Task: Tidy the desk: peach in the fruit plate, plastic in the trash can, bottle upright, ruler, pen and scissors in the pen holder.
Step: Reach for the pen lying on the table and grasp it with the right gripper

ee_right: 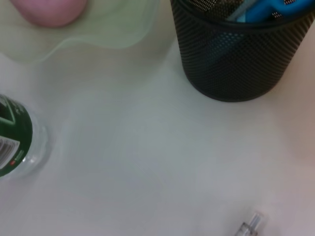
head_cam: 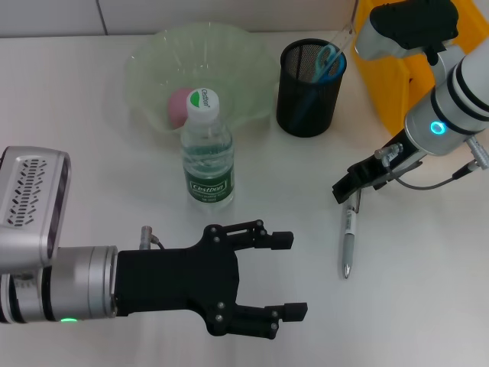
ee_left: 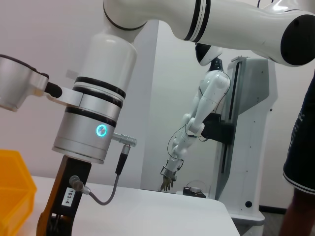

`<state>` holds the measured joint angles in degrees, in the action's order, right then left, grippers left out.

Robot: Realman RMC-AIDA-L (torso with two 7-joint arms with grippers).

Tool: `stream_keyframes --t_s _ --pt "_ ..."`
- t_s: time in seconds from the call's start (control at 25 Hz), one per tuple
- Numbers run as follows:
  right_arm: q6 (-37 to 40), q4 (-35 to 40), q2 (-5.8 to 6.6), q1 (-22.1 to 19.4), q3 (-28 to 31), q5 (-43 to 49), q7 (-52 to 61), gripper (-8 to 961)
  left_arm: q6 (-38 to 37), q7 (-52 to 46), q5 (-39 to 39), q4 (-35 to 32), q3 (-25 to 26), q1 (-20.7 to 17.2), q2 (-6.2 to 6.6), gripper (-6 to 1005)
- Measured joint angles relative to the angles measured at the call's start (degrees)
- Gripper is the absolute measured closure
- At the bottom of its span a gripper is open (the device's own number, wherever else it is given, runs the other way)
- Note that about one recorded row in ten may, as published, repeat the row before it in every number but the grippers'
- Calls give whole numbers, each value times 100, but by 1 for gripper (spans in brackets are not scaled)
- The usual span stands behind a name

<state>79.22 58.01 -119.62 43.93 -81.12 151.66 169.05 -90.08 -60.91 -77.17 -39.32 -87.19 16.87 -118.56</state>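
Now we see our containers grouped along the far edge of the white desk. The translucent, pale green, wavy-rimmed fruit plate sits at the far middle and holds the pink round peach, which shows again at the rim of the right wrist view. Just beside it toward the right edge stands the black mesh cylindrical pen holder; blue-handled scissors stand inside it with a clear ruler slanting out over its rim. A yellow plastic bin stands at the far right corner; we cannot tell what is in it.

The clear plastic water bottle with a green label and white cap stands upright just in front of the fruit plate, near the desk's middle. The slim white-and-grey pen lies flat on the desk toward the right edge, in front of the pen holder and outside it.

Our right gripper hangs just over the pen's far end; its fingers stand open. Our left gripper hovers at the near edge with its black fingers spread wide, holding nothing, near the bottle but apart from it.
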Motion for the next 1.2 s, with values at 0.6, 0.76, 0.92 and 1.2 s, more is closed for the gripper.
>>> stream_keyframes --t_s 0.6,0.76,0.92,1.2 --pt "-54 -175 0 46 0 -18 5 458 0 70 0 127 0 16 0 158" --pt "-109 -272 0 81 0 -24 5 500 0 71 0 128 0 18 0 157" --pt "-168 -440 0 146 0 -28 0 503 0 71 0 127 0 18 0 157" --pt "-154 -439 0 152 0 -32 -31 519 0 71 1 126 0 12 0 157"
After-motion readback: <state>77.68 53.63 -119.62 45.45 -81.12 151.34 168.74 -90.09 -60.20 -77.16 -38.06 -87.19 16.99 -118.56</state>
